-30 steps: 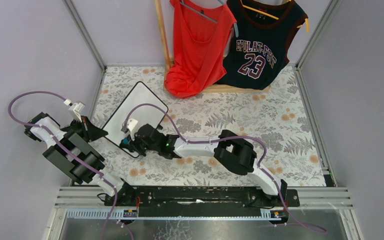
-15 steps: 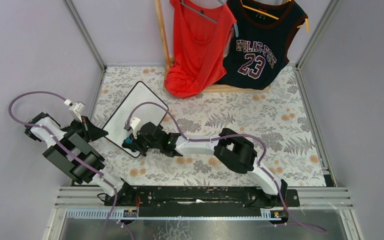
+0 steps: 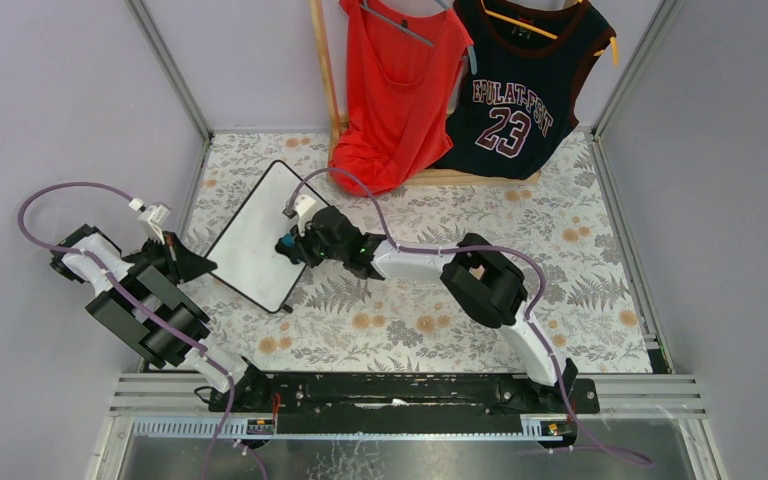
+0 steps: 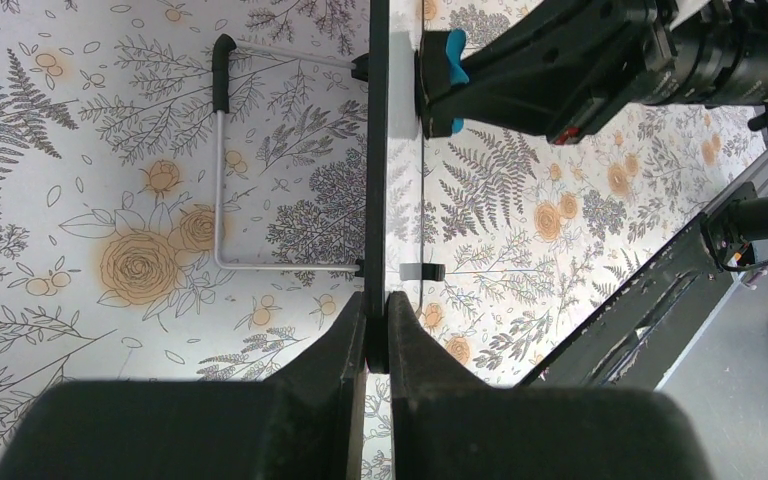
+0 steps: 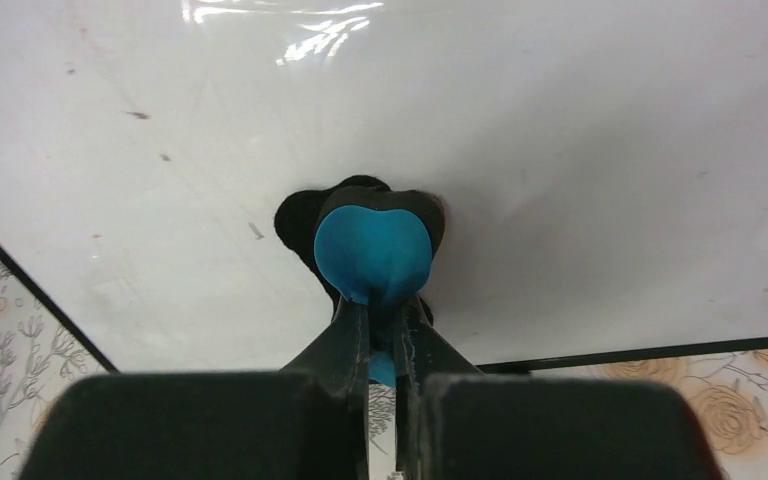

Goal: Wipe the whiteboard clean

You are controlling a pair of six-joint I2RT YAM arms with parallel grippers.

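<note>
**Thin board pinched at the rim, eraser pressed to its face**

The whiteboard (image 3: 250, 240) is found left of centre in the top view, set at a slant on the floral tablecloth (image 3: 520, 200), just below the red top (image 3: 395, 90) that hangs at the back. In the left wrist view it is seen edge-on as a narrow black line, and a wire stand (image 4: 219, 170) juts from its back face. Whether the board leans on that stand cannot be told.

The left gripper (image 4: 377, 312) is closed on the board's thin frame, with the rim clamped between its fingers at the lower left edge. The right gripper (image 5: 381, 318) is closed on a blue eraser (image 5: 373, 250), whose dark pad is pressed against the white surface near its middle. A few faint specks (image 5: 138, 115) are visible at the upper left of the right wrist view. No red writing is seen.

The board is judged light, stiff and flat, with a glossy face that is likely slippery under the pad. Because it is so thin, a push on the face can be expected to tip or slide it. It is therefore best held at the frame, as it is, rather than on the face. A grip that is deep on the rim and opposite the rubbing is advised.
</note>
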